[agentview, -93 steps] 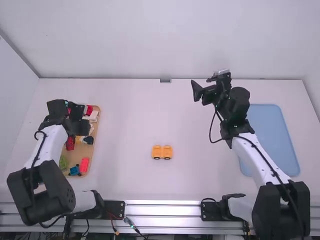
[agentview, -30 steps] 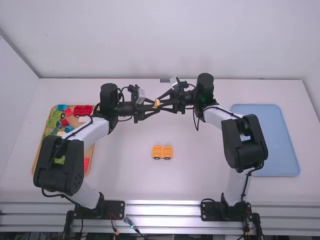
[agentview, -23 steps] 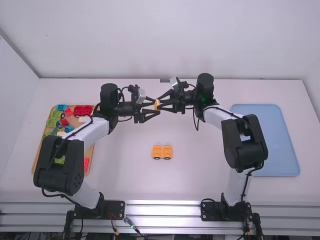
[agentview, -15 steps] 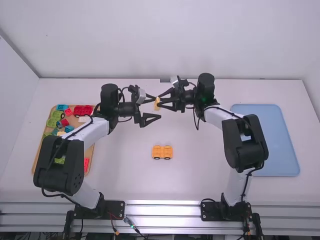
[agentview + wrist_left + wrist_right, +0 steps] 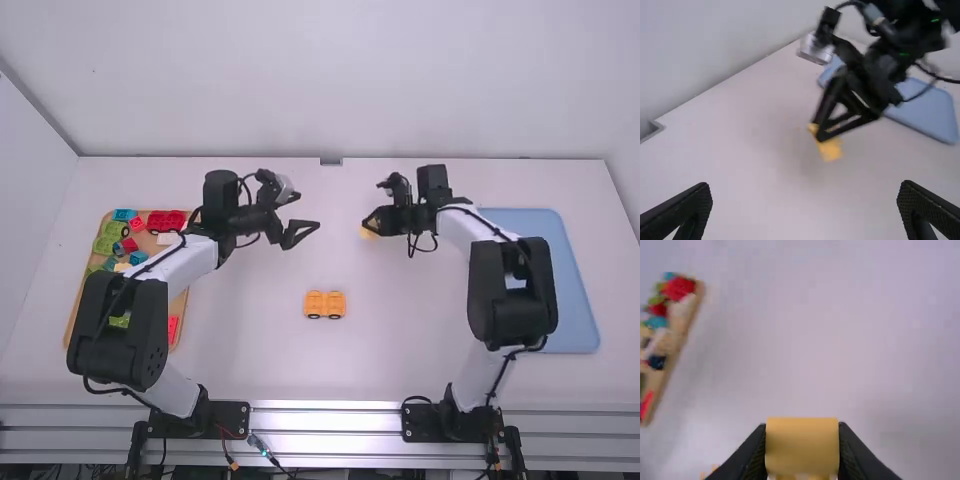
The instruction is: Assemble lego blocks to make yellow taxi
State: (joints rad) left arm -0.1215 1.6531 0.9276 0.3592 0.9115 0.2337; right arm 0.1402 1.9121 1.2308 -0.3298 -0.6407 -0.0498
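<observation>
Yellow block (image 5: 802, 446), in right end effector (image 5: 369, 225) (aloft)

White table (image 5: 250, 350): wooden tray (image 5: 182, 306) left, orange wheeled piece (image 5: 314, 302) near middle, blue tray (image 5: 577, 320) right.

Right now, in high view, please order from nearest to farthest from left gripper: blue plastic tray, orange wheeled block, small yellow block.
1. Small yellow block, in right gripper
2. Orange wheeled block, near the middle
3. Blue plastic tray, far right
</observation>
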